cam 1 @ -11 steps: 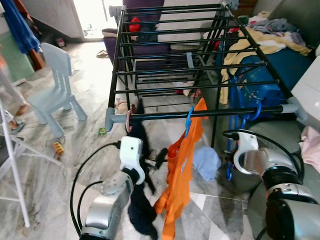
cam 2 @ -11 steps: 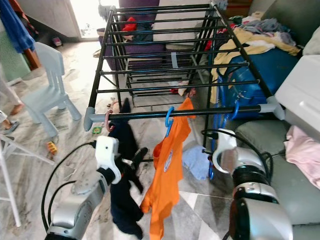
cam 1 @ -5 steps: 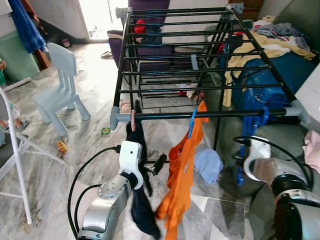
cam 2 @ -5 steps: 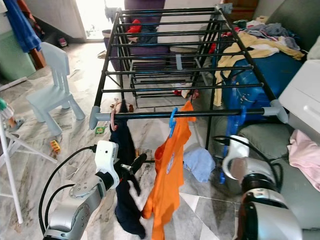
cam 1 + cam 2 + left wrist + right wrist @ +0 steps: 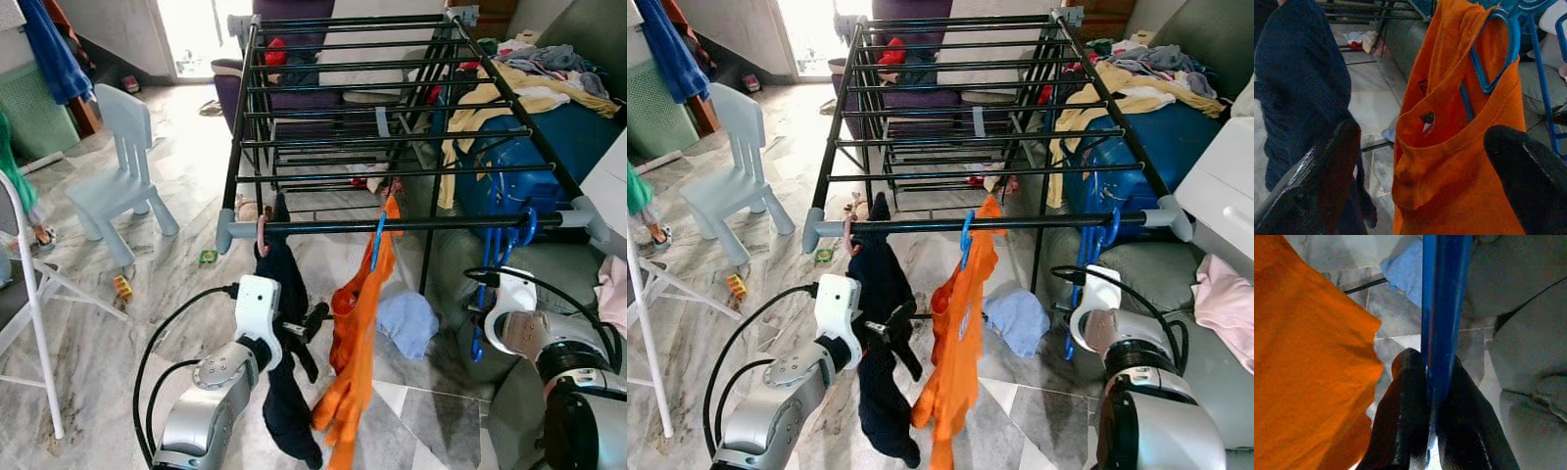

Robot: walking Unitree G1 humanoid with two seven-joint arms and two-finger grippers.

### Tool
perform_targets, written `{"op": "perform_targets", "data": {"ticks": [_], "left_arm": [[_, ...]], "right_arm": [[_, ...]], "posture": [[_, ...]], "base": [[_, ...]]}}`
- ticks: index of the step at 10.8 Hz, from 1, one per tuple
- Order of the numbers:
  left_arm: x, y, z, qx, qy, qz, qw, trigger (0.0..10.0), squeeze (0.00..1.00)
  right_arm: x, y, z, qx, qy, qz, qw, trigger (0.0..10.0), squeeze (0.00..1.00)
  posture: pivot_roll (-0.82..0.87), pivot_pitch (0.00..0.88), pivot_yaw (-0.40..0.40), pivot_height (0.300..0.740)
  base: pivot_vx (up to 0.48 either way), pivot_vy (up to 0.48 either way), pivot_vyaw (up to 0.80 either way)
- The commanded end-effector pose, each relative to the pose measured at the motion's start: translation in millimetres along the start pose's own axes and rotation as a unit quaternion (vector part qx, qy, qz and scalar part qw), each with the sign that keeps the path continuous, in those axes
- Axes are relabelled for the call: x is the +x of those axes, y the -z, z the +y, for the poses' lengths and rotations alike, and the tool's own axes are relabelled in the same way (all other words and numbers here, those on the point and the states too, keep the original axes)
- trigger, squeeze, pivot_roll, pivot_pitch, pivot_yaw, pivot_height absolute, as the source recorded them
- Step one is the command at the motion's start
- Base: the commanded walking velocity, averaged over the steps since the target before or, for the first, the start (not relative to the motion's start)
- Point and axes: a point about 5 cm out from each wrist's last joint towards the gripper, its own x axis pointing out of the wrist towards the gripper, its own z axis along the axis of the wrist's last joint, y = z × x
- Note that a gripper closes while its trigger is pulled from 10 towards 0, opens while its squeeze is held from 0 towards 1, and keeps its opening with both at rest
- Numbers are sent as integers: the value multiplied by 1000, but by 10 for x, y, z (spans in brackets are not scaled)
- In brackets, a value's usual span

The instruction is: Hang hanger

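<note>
We had the right tool (image 5: 1427, 396) clamped on the blue hanger (image 5: 1095, 257), whose hook (image 5: 1111, 223) sat at the rack's front rail (image 5: 1019, 222), toward the rail's right end and well right of the orange shirt (image 5: 955, 323). Whether the hook was fully over the rail we could not tell. To finish well, we judged the hook should be seated over the rail before letting go (a loose hook would drop). The left tool (image 5: 304, 323) stood wide, below the rail between the dark garment (image 5: 284, 294) and the shirt.
</note>
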Motion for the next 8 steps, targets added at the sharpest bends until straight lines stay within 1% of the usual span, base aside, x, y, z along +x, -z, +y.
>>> {"op": "perform_targets", "data": {"ticks": [1, 3, 4, 5, 6, 7, 8], "left_arm": [[-4, -54, -2, 9, 1, -6, 1000, 10000, 0], [-23, -89, 15, 25, -13, -16, 999, 10000, 0], [-52, -135, 41, 42, -27, -30, 998, 10000, 0], [-92, -154, 78, 49, -43, -39, 997, 10000, 0], [-153, -165, 141, 47, -61, -49, 996, 10000, 0], [-187, -170, 166, 45, -71, -54, 995, 10000, 0], [-240, -177, 209, 44, -98, -63, 992, 10000, 0]], "right_arm": [[22, 69, 25, 18, -10, 13, 1000, 10000, 1000], [27, 39, -1, -13, 2, -27, 1000, 10000, 1000], [13, -12, -4, -39, 16, -58, 997, 10000, 1000], [2, -22, 14, -48, 21, -76, 996, 10000, 1000], [-37, -16, 66, -58, 16, -127, 990, 10000, 1000], [-71, 20, 60, -100, 38, -151, 983, 10000, 1000], [-154, 83, 41, -113, 60, -183, 975, 10000, 1000]], "posture": [[-80, 0, 32, 740], [-85, 0, 36, 740], [-89, 0, 41, 740], [-92, 0, 46, 740], [-95, 0, 52, 740], [-100, 0, 57, 740], [-105, 0, 62, 740]], "base": [[0, 0, 0], [0, 0, 0], [0, 0, 0], [0, 0, 0], [0, 0, 0], [0, 0, 0], [0, 0, 0]]}}
